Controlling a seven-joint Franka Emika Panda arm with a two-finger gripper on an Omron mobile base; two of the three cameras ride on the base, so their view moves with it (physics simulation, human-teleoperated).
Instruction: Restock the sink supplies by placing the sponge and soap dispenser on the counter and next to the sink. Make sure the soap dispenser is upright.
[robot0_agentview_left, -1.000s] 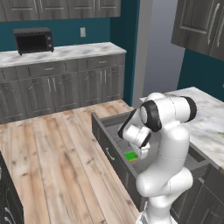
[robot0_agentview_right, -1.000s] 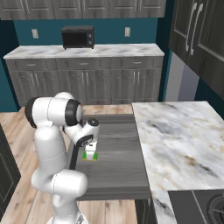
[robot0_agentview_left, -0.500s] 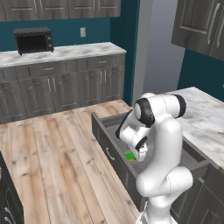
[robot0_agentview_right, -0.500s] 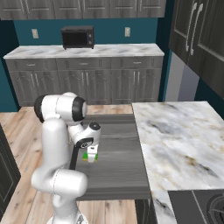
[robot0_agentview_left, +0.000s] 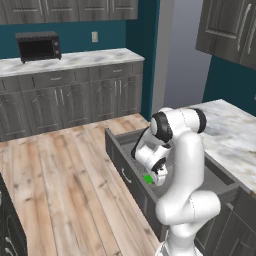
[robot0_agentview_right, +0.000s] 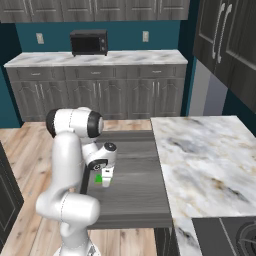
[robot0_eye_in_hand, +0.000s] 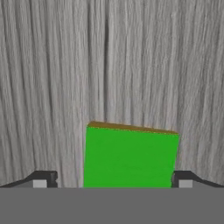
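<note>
Gripper (robot0_eye_in_hand: 112, 181) down in the open drawer (robot0_agentview_left: 222, 182), jaws wide, straddling the sponge (robot0_eye_in_hand: 130, 156) flat on the drawer floor, nothing gripped yet. Step looks like sponge pickup. Next: drop a touch, close on it, lift out to the counter (robot0_agentview_right: 200, 155).

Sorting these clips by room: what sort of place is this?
A home kitchen, rendered: a microwave on a marble counter over dark cabinets, plus an open drawer holding a green sponge.
</note>
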